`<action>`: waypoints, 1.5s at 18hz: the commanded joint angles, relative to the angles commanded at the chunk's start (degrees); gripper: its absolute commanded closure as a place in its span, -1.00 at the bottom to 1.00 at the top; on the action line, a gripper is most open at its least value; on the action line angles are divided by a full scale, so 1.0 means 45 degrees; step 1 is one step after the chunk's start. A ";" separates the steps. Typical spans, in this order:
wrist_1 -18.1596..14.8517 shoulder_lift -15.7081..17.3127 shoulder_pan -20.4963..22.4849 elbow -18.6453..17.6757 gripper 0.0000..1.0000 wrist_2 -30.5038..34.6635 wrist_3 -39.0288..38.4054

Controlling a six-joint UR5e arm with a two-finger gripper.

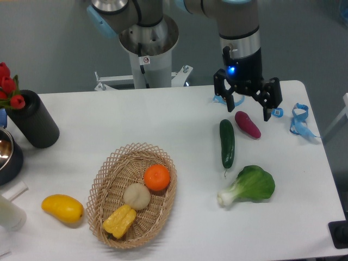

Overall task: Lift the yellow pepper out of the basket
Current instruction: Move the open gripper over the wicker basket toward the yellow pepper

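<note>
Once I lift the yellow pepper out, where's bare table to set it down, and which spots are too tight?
Open patches: between the basket and the cucumber, and behind the basket toward the black cylinder. Crowded: the right side, where gripper, purple vegetable, cucumber and bok choy cluster. Inside the basket, the yellow pepper touches the pale round item.

We see a bright yellow pepper (120, 221) in the tan lattice-woven basket (103, 179), beside an orange fruit (157, 177) and a pale beige round one (136, 196). On the white table (136, 119): a dark green cucumber (227, 143), a magenta eggplant (247, 124) (glossy), red tulips (7, 87).
</note>
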 joint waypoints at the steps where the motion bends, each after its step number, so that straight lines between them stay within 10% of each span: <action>1: 0.0000 0.0000 0.0000 -0.0019 -1.00 0.0000 0.0020; 18: 0.0292 -0.0137 -0.0039 -0.0488 -1.00 0.0000 -0.0311; 27: 0.0586 -0.1249 -0.1522 -0.0196 -1.00 -0.0370 -0.5639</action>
